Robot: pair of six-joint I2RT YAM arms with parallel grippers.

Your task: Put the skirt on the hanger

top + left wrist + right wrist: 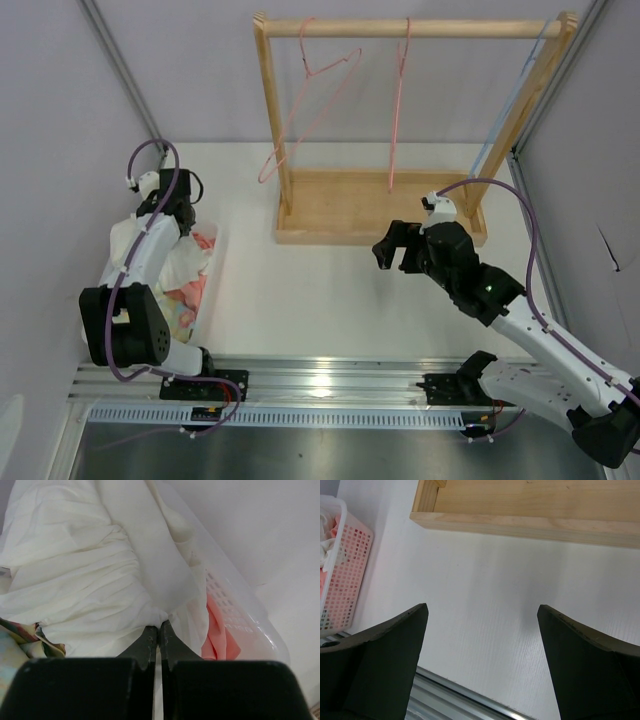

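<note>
Left gripper (159, 626) pressed together on a thin fold of the skirt (85, 570), heaped just ahead of its fingertips in the basket (240, 625); right gripper (482, 615) spread, empty; so slight a bite may slip when lifted.

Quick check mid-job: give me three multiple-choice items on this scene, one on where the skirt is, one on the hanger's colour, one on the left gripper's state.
1. Where is the skirt? A in the basket at the table's left side; B on the hanger; C spread over the table's middle.
2. What colour is the hanger? A blue; B pale pink; C black.
3. How is the left gripper? A wide open; B shut on nothing; C shut on the skirt.
Answers: A, its white cloth lies heaped in the basket; B, the wire reads pale pink against the wall; C, the closed fingertips pinch a fold.
</note>
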